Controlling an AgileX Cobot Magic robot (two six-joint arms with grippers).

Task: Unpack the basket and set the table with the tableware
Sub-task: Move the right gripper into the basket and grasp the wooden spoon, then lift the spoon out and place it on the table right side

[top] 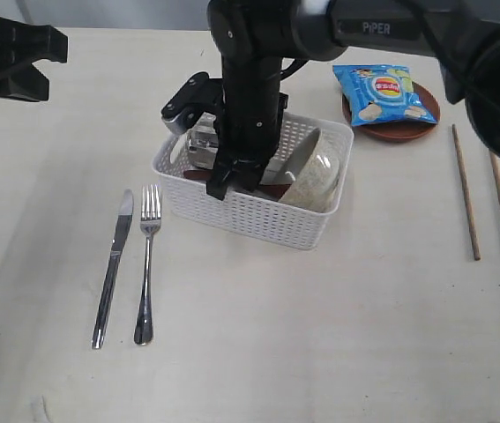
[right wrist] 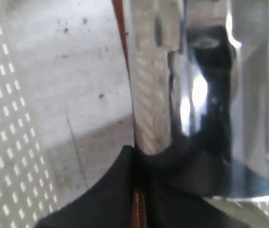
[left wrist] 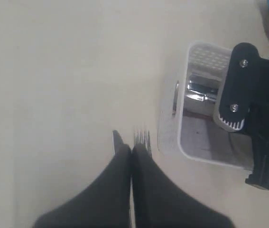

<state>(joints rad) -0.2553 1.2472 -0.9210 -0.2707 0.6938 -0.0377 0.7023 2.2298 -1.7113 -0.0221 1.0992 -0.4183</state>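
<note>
The right gripper (top: 225, 183) is reaching straight down into the basket (top: 258, 225), which is sitting mid-bench (top: 320, 352). Its dark fingers are pressing close against the steel cup (right wrist: 196, 95), because the spoon they are gripping lies right next to it. They are clamping the thin wooden spoon (right wrist: 120, 28) running beside it, not the cup. The bowl (top: 316, 181) is leaning on edge against the opposite basket wall, crowding the space and likely limiting any sideways move. The left gripper (left wrist: 132, 156) is hovering closed and empty above the tips of the knife (top: 113, 264) and fork (top: 146, 264), which are lying side by side just beside the basket. Farther off, a chip bag (top: 384, 92) is occupying the plate (top: 399, 132), and two chopsticks (top: 465, 189) are lying parallel beyond.
</note>
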